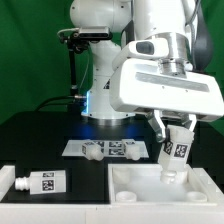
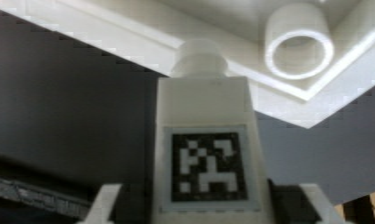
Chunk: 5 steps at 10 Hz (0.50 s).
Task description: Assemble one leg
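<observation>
The gripper [image 1: 177,141] pinches the leg [image 1: 178,150], narrow end down, over the white board's [image 1: 140,200] far edge; the wrist view shows the round ring [image 2: 305,50] at its corner (second leg [image 1: 41,182], exterior view's left, lies loose).

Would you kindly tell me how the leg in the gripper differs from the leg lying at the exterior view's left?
The gripped leg hangs tilted in the gripper, narrow end down over the white board corner; the loose leg lies on its side on the table, untouched. Both are white with square tags.
</observation>
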Each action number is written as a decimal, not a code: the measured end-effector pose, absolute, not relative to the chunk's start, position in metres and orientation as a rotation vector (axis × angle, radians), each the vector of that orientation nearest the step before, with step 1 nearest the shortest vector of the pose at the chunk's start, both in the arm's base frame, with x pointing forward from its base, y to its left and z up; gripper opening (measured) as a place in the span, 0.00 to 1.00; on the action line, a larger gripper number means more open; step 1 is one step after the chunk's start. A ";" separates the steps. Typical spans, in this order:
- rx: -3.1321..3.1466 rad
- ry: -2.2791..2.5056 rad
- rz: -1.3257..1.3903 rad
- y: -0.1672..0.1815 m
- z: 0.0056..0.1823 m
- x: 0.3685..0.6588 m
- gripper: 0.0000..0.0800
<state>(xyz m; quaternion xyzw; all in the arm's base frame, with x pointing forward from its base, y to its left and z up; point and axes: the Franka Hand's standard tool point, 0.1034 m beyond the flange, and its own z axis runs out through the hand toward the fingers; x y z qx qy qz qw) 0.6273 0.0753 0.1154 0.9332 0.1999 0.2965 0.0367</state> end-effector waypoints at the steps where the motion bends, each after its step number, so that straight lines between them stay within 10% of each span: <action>1: 2.883 0.607 0.907 0.084 0.114 0.626 0.36; 5: 2.944 0.629 0.856 0.118 0.100 0.630 0.36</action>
